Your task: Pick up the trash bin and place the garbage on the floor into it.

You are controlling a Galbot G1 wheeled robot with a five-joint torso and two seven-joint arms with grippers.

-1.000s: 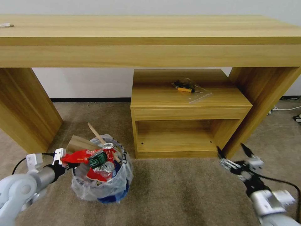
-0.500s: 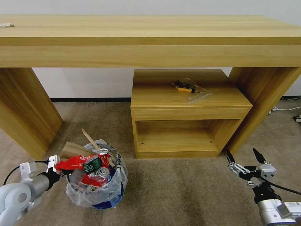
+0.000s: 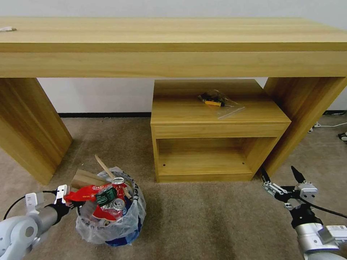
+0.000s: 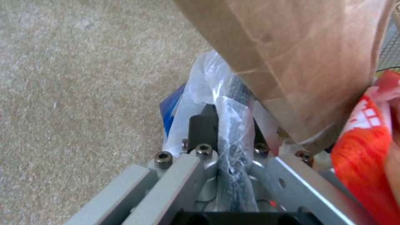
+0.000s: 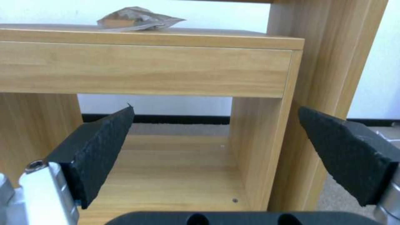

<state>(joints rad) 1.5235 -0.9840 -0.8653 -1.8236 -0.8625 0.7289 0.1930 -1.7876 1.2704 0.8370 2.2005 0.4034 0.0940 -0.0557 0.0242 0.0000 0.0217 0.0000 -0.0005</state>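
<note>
Since a second ago, I am seeing the trash bin (image 3: 123,231) shifting nearer and to the left with the left gripper (image 3: 74,205), while the right gripper (image 3: 282,179) is sitting farther right and nearer than it was.

I am noting the bin standing roughly upright on the floor (image 3: 202,224), mouth facing up, near left of the small wooden cabinet (image 3: 217,119). Its plastic bag (image 3: 105,231) is bulging over the rim and down the sides.

Inside, I am counting a red wrapper (image 3: 85,193) lying across the left rim with its long axis running left to right, a flat cardboard piece (image 3: 86,177) behind it, and a wooden stick (image 3: 104,166) leaning with its upper end pointing far and left. Two can tops (image 3: 118,180) are showing among the red litter.

In the left wrist view I am seeing the left gripper's jaws pinching the bagged rim of the bin, with the cardboard (image 4: 300,62) and wrapper (image 4: 367,150) just beside.

Near the cabinet's right side, I am holding the right gripper above the carpet with its jaws spread wide and nothing between them. On the cabinet top a clear bag (image 3: 218,100) with a black-yellow item is lying.
</note>
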